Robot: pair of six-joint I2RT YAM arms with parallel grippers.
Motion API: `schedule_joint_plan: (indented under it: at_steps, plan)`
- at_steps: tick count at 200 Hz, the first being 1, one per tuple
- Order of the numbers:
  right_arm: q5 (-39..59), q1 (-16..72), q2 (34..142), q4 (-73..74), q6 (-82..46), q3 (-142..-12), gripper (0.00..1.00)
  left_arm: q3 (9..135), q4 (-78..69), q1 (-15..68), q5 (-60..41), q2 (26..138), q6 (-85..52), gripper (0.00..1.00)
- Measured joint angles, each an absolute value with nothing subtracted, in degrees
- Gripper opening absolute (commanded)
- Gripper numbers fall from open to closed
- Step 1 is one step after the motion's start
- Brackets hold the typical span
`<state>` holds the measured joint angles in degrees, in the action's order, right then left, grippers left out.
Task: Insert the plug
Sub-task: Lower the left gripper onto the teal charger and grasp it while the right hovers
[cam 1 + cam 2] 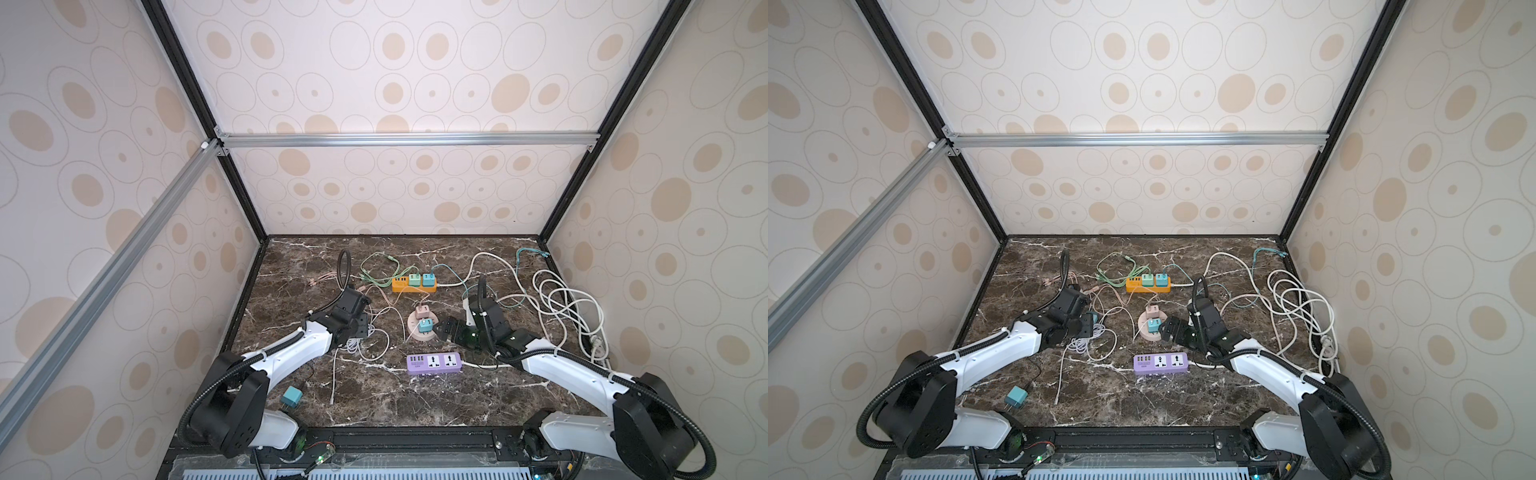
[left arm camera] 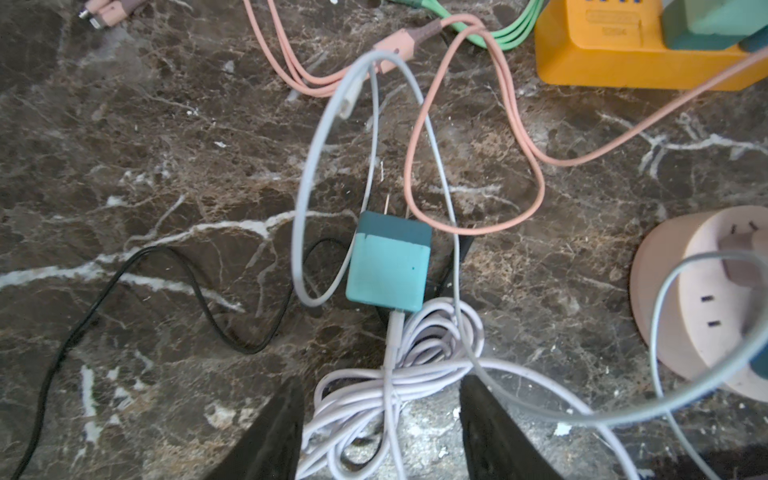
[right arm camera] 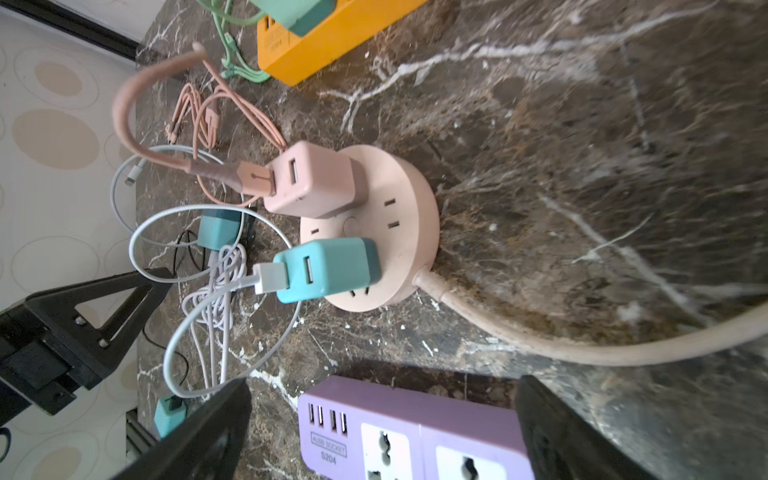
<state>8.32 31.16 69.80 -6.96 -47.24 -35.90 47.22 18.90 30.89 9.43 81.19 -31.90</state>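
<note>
Left wrist view: left tool (image 2: 380, 382) open, fingers (image 2: 274, 432) apart and clear of the teal plug (image 2: 388, 262), which lies flat on the bench (image 2: 124, 166), a lilac cable (image 2: 432, 365) in its port. In a top view the plug sits at 9 o'clock from the round pink socket (image 1: 1146, 337). At 3 o'clock from that socket the right tool (image 3: 382, 382) stands wide open, empty. Socket carries 1 pink adapter (image 3: 309, 185) and 1 teal adapter (image 3: 328, 270).

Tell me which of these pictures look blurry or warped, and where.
Both top views: sharp, but wide-angle, posts splaying outward. Left wrist view: teal plug crisp, orange strip soft. Right wrist view: pink hub clear, marble beyond it smeared.
</note>
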Motion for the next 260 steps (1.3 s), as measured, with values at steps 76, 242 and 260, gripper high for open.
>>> schedule_joint_plan:
  at_steps: [76,242,260]
  plan:
    - [4.1,31.2,68.0,-9.1,-48.6,-34.9,1.0,60.0,22.6,29.3,9.7,95.0,-26.5,0.51]
    - [1.3,31.2,65.3,-11.4,-48.2,-34.9,1.0,70.6,28.8,26.6,9.0,109.3,-19.8,0.32]
    - [1.3,31.2,65.3,-11.6,-47.6,-34.9,1.0,70.5,28.8,26.5,9.0,109.3,-19.8,0.2]
